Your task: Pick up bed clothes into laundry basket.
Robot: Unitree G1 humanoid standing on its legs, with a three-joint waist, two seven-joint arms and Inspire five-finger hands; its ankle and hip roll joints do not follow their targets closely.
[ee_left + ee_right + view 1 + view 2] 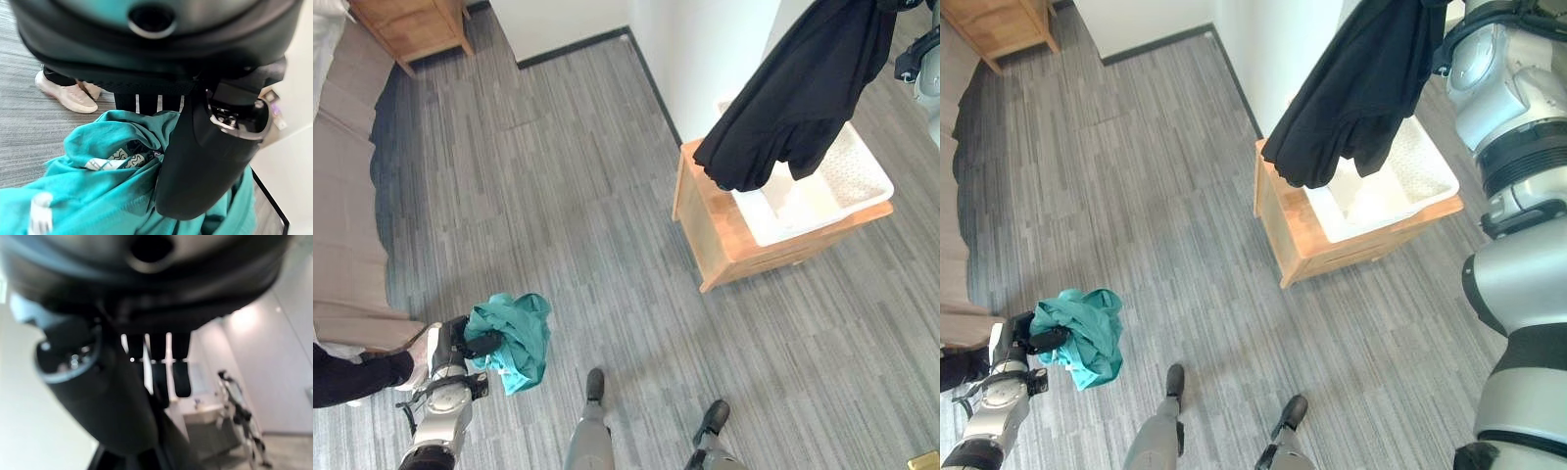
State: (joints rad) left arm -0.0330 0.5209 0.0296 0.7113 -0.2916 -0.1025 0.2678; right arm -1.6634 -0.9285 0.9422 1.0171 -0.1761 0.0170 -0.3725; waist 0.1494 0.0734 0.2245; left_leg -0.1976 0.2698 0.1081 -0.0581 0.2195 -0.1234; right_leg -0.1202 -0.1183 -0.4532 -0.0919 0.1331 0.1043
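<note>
My left hand point(460, 343) is low at the left, shut on a bunched teal garment point(521, 345) that hangs beside it above the floor. In the left wrist view the thumb point(205, 161) presses into the teal cloth point(98, 196). A black garment point(803, 88) hangs from high at the right, its lower end dangling over the white laundry basket point(876, 186). The basket sits on a low wooden table point(715, 225). In the right wrist view my right hand point(98, 396) has its thumb and fingers curled, with dark cloth under them.
A bed with a beige cover point(342, 196) runs along the left edge. A wooden nightstand point(411, 24) stands at the back left. A white wall corner point(705, 49) juts out behind the table. A person in dark clothes point(352, 377) stands close by my left hand, their shoes point(66, 95) on the floor.
</note>
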